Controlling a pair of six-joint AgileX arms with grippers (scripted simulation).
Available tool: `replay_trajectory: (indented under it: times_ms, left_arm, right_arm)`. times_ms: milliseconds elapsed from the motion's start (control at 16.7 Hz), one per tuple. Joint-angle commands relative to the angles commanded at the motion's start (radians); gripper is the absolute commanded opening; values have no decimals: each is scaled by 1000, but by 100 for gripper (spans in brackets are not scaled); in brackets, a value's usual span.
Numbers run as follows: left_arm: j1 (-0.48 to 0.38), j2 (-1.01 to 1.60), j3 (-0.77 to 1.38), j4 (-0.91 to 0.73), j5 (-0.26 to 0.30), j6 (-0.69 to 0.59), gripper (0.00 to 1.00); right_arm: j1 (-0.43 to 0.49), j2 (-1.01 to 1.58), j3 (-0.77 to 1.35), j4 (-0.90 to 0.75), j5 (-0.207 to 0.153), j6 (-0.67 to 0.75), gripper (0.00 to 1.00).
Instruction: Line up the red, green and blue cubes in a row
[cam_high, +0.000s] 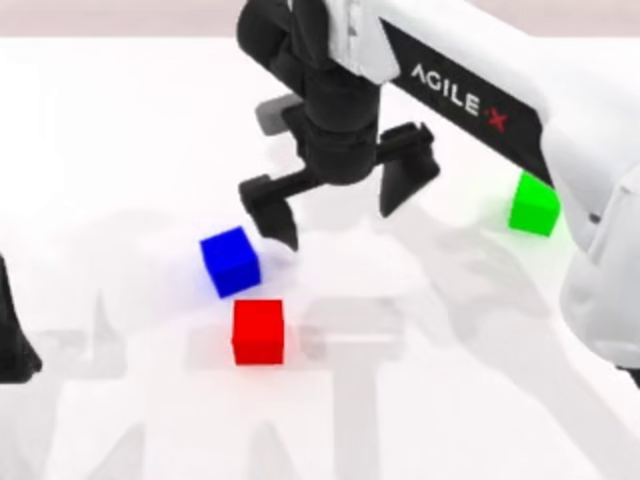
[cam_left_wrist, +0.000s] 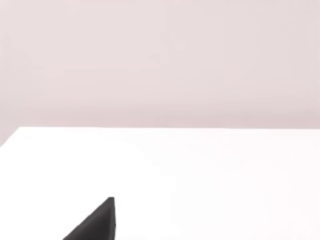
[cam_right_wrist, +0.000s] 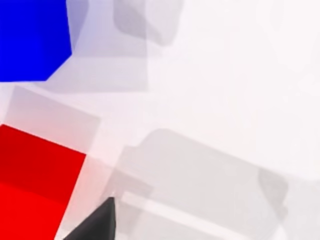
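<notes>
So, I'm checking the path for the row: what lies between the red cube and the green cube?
Only bare table, crossed by shadows, in the top view between the red cube and green cube.

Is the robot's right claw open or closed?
Open. In the top view the right gripper hangs above the table with its two black fingers spread wide and nothing between them, beside the blue cube.

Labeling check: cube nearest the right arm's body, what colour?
Green cube, best in the top view.
</notes>
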Motion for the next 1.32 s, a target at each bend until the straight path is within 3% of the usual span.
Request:
replay_trajectory:
  times_ms: [480, 720, 960, 1320]
  left_arm:
    - [0, 0, 0, 0, 0, 0, 100]
    - [0, 0, 0, 0, 0, 0, 100]
    - [0, 0, 0, 0, 0, 0, 100]
    - [0, 0, 0, 0, 0, 0, 100]
  right_arm:
    - [-275, -65, -176, 64, -13, -830, 100]
    - [-391, -111, -251, 106, -17, -1153, 100]
    - [-458, -147, -294, 137, -19, -1309, 100]
    - [-461, -148, -296, 140, -19, -1323, 100]
